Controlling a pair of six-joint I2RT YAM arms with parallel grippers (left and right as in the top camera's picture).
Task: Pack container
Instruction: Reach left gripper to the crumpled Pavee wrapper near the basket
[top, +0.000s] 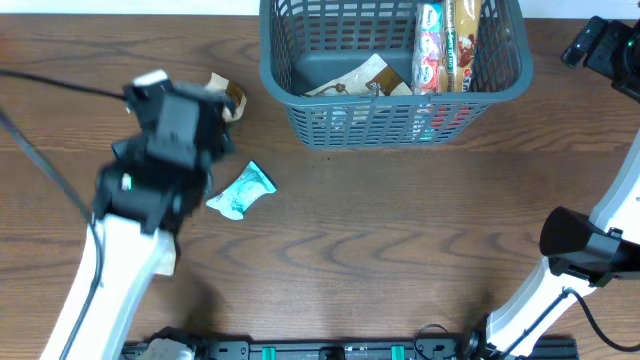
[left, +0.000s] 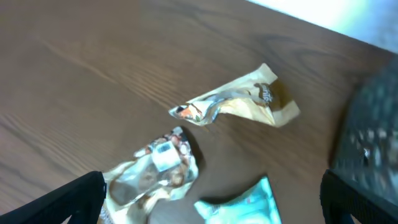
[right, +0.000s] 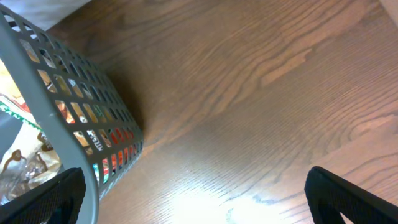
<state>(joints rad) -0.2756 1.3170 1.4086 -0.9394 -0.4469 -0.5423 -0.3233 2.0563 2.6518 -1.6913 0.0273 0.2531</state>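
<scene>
The container, a dark grey-blue slotted basket (top: 500, 80), stands at the table's far middle. It holds several snack packets (top: 440, 45), and it also shows in the right wrist view (right: 56, 106). My left gripper (top: 185, 115) is open and empty, above loose packets left of the basket. In the left wrist view a clear brown packet (left: 155, 174) and a teal packet (left: 245, 208) lie between its fingers (left: 211, 214). A tan packet (left: 249, 99) lies beyond them. My right gripper (top: 600, 45) is open and empty, right of the basket, over bare table (right: 199, 208).
The teal packet (top: 243, 190) and the tan packet (top: 228, 98) lie on the wooden table left of the basket. The basket's corner (left: 373, 137) is blurred at the right of the left wrist view. The table's far edge runs just behind the basket.
</scene>
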